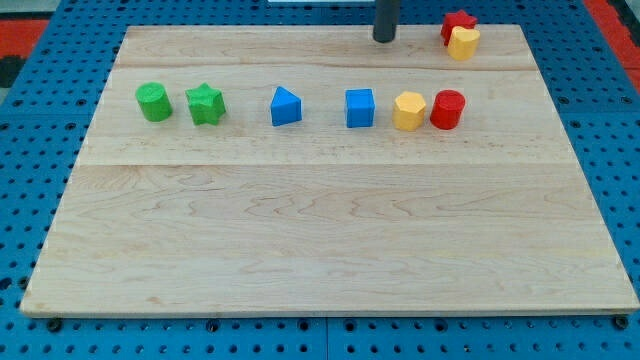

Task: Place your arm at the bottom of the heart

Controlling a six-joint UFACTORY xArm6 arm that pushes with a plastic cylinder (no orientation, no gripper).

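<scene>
Nearest is bare board (330, 250), then the row: green cylinder (153, 102), green star (205, 104), blue blocks, yellow hexagon (409, 110), red cylinder (447, 109). Target yellow heart (463, 43) sits at the far right edge, touching the red block (457, 24) behind it. The tip (385, 38), touching nothing, is left of the heart and roughly level; the open spot below the heart is right and slightly nearer. Red block's shape is unclear, part hidden by the heart.

One camera looks down at a slant from the near edge of the wooden board (330, 260), taking in all of it
</scene>
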